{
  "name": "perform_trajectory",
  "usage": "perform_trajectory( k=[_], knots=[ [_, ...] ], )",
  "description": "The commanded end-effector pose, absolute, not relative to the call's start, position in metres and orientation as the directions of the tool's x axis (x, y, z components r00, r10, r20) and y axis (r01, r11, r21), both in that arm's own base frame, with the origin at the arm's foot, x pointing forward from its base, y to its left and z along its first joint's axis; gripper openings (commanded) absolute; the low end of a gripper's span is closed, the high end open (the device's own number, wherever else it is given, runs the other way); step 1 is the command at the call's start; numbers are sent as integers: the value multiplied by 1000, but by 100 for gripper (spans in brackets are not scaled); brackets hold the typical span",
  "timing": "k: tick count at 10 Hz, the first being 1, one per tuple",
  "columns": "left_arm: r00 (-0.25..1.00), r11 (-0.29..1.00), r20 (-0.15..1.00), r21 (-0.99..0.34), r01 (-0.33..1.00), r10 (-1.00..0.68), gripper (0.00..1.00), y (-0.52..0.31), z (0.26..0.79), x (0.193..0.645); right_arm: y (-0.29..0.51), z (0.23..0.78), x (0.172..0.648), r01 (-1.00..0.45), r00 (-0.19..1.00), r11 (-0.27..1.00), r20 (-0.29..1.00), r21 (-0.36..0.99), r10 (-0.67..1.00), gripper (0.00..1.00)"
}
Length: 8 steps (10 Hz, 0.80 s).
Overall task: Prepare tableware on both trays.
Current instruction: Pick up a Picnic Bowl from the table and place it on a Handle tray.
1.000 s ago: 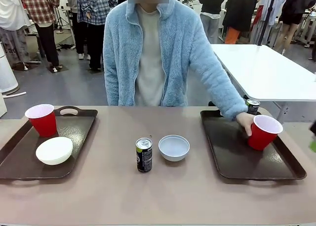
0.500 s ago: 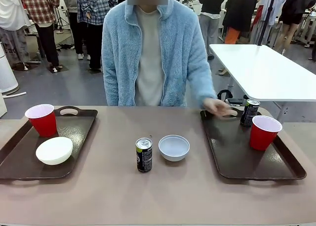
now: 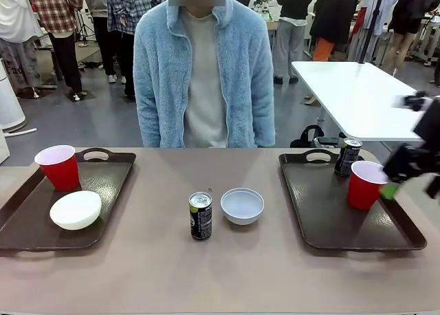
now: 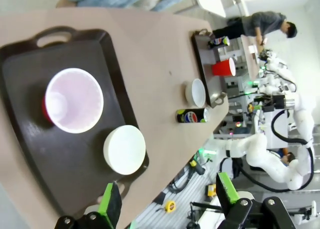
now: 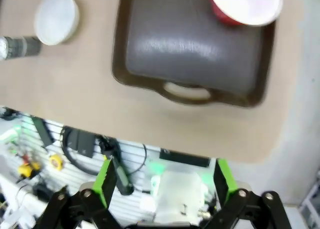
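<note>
The left tray [image 3: 110, 184] lies at the tabletop's [image 3: 206, 274] left end and carries a red cup [image 3: 58, 166] at its far corner, with the white bowl [image 3: 75, 210] nearer the robot, the two close but apart. In the middle of the bare tabletop a can [image 3: 200, 216] stands upright just beside the grey bowl [image 3: 242, 205], on the bowl's left. The right tray [image 3: 323, 205] holds the second cup [image 3: 366, 184] near its outer rim and the second can [image 3: 348, 157] upright just behind that cup, by the far handle. A person [image 3: 204, 67] in a pale blue fleece stands at the far side, hands off the tabletop. The left gripper [image 4: 168, 199] hangs above the left tray's near end, its fingers wide apart and holding nothing. The right gripper [image 5: 164, 176] is over the tabletop's near edge beside the right tray, fingers likewise spread and empty. From the front it is a blur at the right edge, one green pad [image 3: 390, 190] just beside the second cup; whether they touch I cannot tell.
</note>
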State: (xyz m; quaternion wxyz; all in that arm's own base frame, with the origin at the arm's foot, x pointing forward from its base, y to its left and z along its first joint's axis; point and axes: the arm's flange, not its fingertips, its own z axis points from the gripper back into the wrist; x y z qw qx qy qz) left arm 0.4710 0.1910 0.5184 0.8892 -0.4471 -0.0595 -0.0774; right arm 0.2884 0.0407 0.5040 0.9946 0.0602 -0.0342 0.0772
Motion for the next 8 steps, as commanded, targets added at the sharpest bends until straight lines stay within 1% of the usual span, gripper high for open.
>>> perform_trajectory(
  k=[1, 2, 3, 4, 8],
  knots=[
    [981, 592, 173, -782, 193, -91, 100, 191, 520, 469, 82, 479, 319, -197, 977, 975, 100, 100, 187, 100],
    [981, 592, 173, -782, 193, -91, 100, 191, 520, 469, 92, 472, 323, -238, 968, 965, 110, 113, 226, 100],
    [981, 592, 173, -782, 193, -91, 100, 191, 520, 469, 93, 468, 324, -266, 958, 952, 153, 153, 244, 100],
    [981, 592, 173, -782, 193, -91, 100, 191, 520, 469, 88, 481, 313, -226, 971, 969, 100, 100, 216, 100],
    [981, 592, 173, -782, 193, -91, 100, 191, 520, 469, 88, 481, 313, -226, 971, 969, 100, 100, 216, 100]
  ],
)
